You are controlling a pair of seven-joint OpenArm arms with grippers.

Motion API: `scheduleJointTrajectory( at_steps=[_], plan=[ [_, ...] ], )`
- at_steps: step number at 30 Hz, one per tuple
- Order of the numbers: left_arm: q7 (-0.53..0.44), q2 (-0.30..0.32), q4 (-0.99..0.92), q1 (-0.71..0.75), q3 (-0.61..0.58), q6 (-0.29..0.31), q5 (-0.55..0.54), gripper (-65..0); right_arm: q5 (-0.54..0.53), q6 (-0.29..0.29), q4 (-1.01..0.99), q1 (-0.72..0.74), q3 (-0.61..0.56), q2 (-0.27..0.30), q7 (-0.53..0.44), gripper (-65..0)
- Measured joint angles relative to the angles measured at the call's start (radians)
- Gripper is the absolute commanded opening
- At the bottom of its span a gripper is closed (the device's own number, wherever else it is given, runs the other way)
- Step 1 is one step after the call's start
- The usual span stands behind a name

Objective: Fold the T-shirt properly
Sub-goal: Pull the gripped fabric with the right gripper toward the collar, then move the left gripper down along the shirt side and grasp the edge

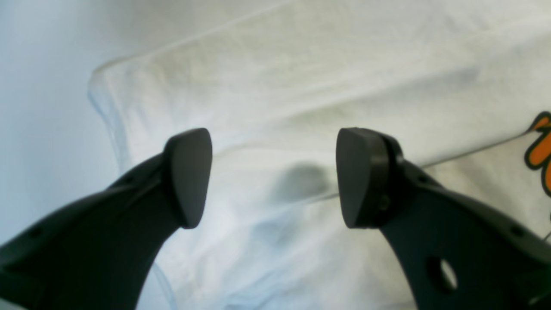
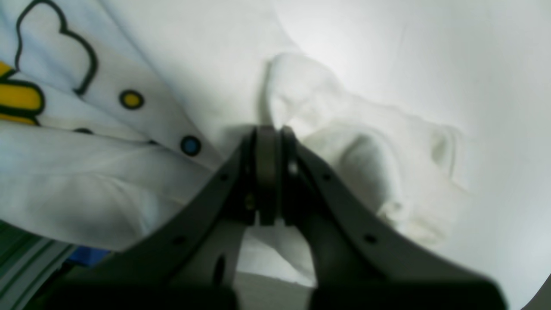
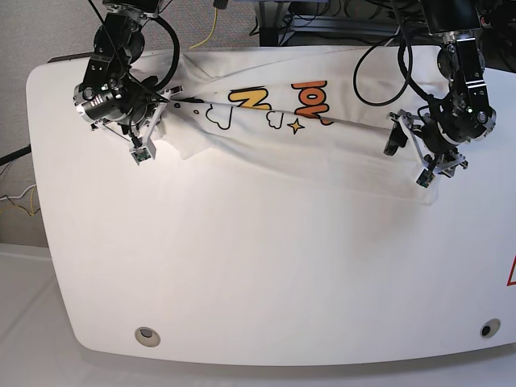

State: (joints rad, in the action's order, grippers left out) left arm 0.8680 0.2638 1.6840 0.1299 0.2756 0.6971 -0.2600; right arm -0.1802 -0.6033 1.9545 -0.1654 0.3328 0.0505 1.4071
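Observation:
The white T-shirt (image 3: 266,149) lies stretched across the back of the table, its print of yellow and orange letters facing up. My right gripper (image 3: 171,101) is at its left end. In the right wrist view this gripper (image 2: 267,172) is shut, with bunched white cloth (image 2: 366,146) at and under the tips, next to the print's cloud outline and dots. My left gripper (image 3: 403,129) is at the shirt's right end. In the left wrist view it (image 1: 273,178) is open and empty, just above a folded edge of the shirt (image 1: 301,86). A bit of orange print (image 1: 540,150) shows at the right edge.
The white glossy tabletop (image 3: 242,266) extends in front of the shirt. Two round holes (image 3: 146,335) sit near its front corners. Cables (image 3: 379,72) hang behind the arms at the back edge. The table's edge and floor show at the lower left of the right wrist view (image 2: 38,262).

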Motion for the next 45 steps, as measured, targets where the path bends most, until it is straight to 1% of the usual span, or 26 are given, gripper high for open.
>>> scheduleJointTrajectory(
  at_steps=[13,18,22,27,30,32,39,45],
  plan=[
    [0.0,0.001,-0.001,-0.006,0.0,0.0,0.0,-22.6,-0.002,0.0,0.0,-0.021,0.0,0.002,-0.003,-65.0],
    [0.002,0.006,-0.001,-0.049,0.007,0.001,0.0,-22.3,0.0,0.0,0.0,-0.016,-0.001,0.002,-0.005,-65.0],
    [-0.008,0.029,-0.001,-0.091,0.045,0.003,-0.011,-21.9,0.0,0.0,0.0,-0.012,-0.001,0.002,-0.003,-65.0],
    [-0.003,0.05,-0.032,-0.129,0.114,-0.001,0.001,-14.8,0.0,0.0,0.0,0.0,-0.001,0.005,-0.006,-65.0],
    [0.0,0.059,-0.084,-0.146,0.134,0.0,-0.003,-11.3,0.0,0.0,0.0,0.001,-0.001,0.004,-0.008,-65.0],
    [0.0,0.065,-0.132,-0.158,0.148,0.006,-0.008,-10.2,-0.001,0.0,0.0,0.0,-0.001,0.005,-0.008,-65.0],
    [0.001,0.079,-0.36,-0.229,0.203,-0.002,0.004,-9.9,0.0,0.0,0.0,0.001,-0.002,0.007,-0.008,-65.0],
    [0.0,0.107,-0.531,-0.283,0.208,0.0,0.001,-9.9,0.001,0.0,0.0,0.004,-0.003,0.008,-0.007,-65.0]
  ],
)
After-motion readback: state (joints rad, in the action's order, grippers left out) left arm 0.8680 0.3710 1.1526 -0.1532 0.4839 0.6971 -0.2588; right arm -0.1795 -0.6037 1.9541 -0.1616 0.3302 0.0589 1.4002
